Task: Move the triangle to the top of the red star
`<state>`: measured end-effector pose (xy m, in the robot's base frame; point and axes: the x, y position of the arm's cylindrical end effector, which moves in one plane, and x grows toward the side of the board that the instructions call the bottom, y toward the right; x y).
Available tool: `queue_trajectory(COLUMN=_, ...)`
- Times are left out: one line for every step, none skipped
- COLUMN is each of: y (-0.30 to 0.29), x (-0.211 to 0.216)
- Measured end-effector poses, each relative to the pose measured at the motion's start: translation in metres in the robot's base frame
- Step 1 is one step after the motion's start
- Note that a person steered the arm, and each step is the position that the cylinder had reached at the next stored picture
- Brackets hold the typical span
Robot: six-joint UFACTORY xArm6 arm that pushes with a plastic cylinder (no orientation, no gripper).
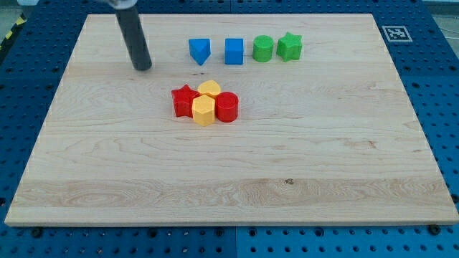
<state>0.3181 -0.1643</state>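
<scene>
The blue triangle [200,51] stands near the view's top, left end of a row of blocks. The red star [184,99] lies below it, near the board's middle, touching a cluster of yellow and red blocks. My tip [143,67] rests on the board to the left of the triangle, about a triangle's width and a half away, and above-left of the red star. The rod rises from the tip toward the view's top-left.
A blue cube [234,51], a green cylinder [263,49] and a green star [290,46] continue the row to the right. Two yellow blocks [204,111] [210,89] and a red cylinder [226,107] sit against the red star's right. The wooden board [229,186] lies on a blue table.
</scene>
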Motion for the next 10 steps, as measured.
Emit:
queue_trajectory(y=0.025, x=-0.039)
queue_trajectory(y=0.073, x=-0.057)
queue_trajectory(y=0.091, x=-0.074)
queue_trajectory(y=0.104, x=-0.055)
queue_trajectory(y=0.115, x=-0.036)
queue_trajectory(y=0.123, x=-0.020)
queue_trajectory(y=0.123, x=-0.011)
queue_trajectory(y=0.118, x=-0.008)
queue_trajectory(y=0.100, x=-0.008)
queue_trajectory(y=0.071, x=-0.008)
